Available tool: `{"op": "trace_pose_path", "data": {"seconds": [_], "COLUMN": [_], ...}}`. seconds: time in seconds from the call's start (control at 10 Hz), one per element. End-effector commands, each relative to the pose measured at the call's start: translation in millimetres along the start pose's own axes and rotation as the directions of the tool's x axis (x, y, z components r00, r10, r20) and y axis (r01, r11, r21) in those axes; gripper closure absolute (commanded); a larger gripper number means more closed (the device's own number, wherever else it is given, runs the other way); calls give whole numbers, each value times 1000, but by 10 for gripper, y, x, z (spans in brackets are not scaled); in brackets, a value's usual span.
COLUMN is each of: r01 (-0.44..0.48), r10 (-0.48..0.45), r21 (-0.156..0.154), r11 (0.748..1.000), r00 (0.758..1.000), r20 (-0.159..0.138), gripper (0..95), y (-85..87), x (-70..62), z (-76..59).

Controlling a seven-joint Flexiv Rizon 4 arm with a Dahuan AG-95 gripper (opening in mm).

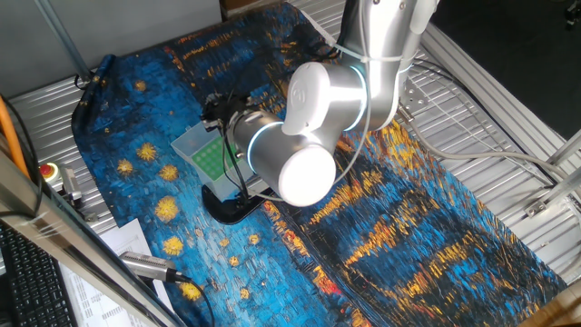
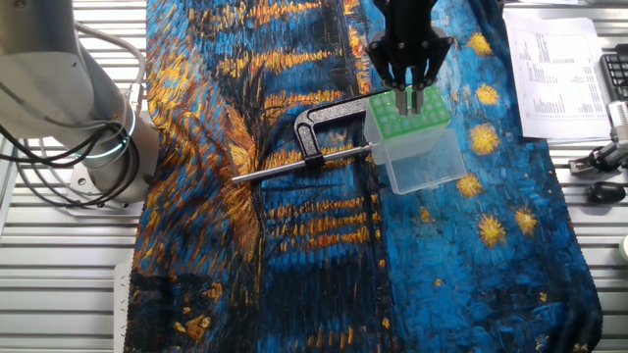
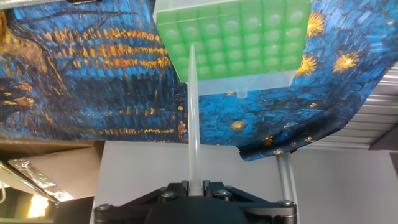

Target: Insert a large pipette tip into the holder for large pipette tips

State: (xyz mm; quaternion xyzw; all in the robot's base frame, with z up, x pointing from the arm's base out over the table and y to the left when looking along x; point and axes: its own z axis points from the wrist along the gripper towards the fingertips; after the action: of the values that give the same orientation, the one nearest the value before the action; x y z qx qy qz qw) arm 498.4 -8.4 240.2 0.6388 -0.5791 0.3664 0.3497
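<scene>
The gripper [image 2: 409, 90] is closed on the wide end of the large pipette tip [image 3: 192, 112], which runs straight out from between the fingers in the hand view, its narrow end still in the air above the green grid. It hangs directly over the holder for large pipette tips [image 2: 415, 145], the translucent box with the green top that stands on the blue and orange painted cloth [image 2: 294, 245]. The point is not yet inside a hole. The tip looks very light, thin-walled and smooth (the sort of plastic that can slide or pivot between hard pads), so the hold at the thick collar seems right: the taper stays free to enter the grid, and the slender end, which would likely bend if pushed off-centre, carries no side load. Turning the tip upright, then a slow, straight descent should seat it. Just beside the box lies a black C-shaped clamp [image 2: 329, 123] with its long metal rod [image 2: 294, 167], and the arm's large silver joint [image 1: 304, 136] hides part of the box in one fixed view.
</scene>
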Motion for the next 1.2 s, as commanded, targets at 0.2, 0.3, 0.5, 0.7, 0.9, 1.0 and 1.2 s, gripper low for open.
{"op": "trace_pose_path", "data": {"seconds": [0.2,0.3,0.5,0.7,0.9,1.0,1.2], "r01": [-10,-16,-21,-23,-24,-27,-27], "r10": [10,16,21,23,24,27,27], "r21": [-6,-9,-12,-13,-15,-16,-16], "r11": [1000,1000,1000,1000,1000,1000,999], "r00": [1000,1000,1000,1000,1000,1000,1000], "r20": [-7,-7,-5,-3,0,0,2], "gripper": [950,950,950,950,950,950,950], "y": [-1,0,3,7,16,23,30], "x": [-27,-34,-44,-57,-80,-100,-117], "z": [-6,-6,-17,-32,-58,-80,-99]}}
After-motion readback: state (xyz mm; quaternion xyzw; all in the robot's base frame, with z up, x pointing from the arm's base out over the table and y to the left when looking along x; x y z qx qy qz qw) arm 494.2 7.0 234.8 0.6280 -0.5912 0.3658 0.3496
